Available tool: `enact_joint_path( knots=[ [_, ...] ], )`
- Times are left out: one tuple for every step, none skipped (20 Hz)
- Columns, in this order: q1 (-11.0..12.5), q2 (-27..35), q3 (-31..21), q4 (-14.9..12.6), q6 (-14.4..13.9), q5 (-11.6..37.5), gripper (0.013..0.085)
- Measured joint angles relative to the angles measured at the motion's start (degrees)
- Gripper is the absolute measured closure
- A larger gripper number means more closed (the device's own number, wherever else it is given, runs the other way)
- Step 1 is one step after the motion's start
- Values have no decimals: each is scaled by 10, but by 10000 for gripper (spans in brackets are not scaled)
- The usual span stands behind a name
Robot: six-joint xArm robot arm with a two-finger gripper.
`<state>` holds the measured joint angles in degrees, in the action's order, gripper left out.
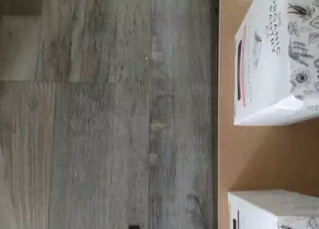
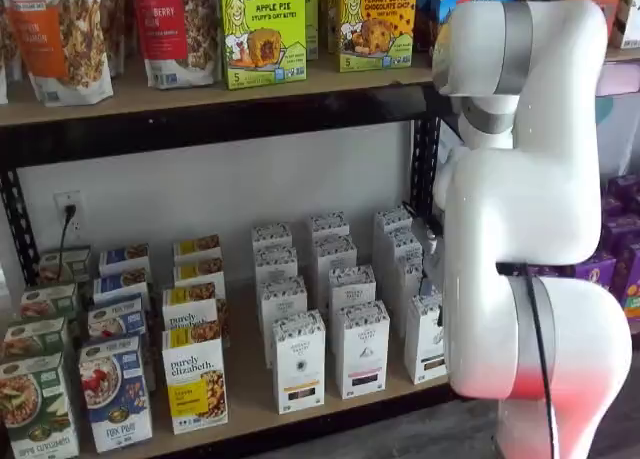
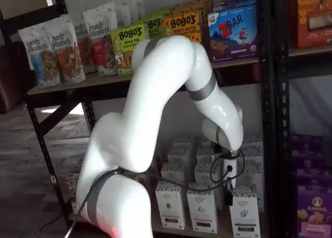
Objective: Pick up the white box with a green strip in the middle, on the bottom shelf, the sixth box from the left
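The white box stands at the right end of the front row on the bottom shelf, partly hidden by my arm. It shows whole in a shelf view, with a dark strip low on its front. My gripper hangs from the wrist just above and left of it, among the white cartons; its fingers cannot be made out. The wrist view shows the tan shelf board, a like carton with a pink strip and the corner of a carton with a dark strip.
Two more columns of white cartons stand left of the white box, then colourful cereal boxes. A black upright rises to the right. The top shelf holds bags and bar boxes. Grey plank floor lies in front.
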<state>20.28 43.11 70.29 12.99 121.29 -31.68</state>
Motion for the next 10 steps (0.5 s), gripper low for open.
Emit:
enact_joint_path(
  knots=[
    [0,0,4,-7,-7,-12,130],
    [0,-2,11,-24,-22,-36,130],
    [-1,-5,10,-30,-28,-44,130],
    [-2,-8,8,-33,-32,-48,130],
    [-3,-11,5,-34,-33,-48,130],
    [-4,-13,2,-31,-31,-45,130],
    [-4,-16,-2,-25,-27,-39,130],
    [-5,-18,-6,-17,-20,-32,130],
    [-5,-20,-12,-7,-12,-21,130],
    [-5,-21,-15,-2,-7,-12,130]
  ],
)
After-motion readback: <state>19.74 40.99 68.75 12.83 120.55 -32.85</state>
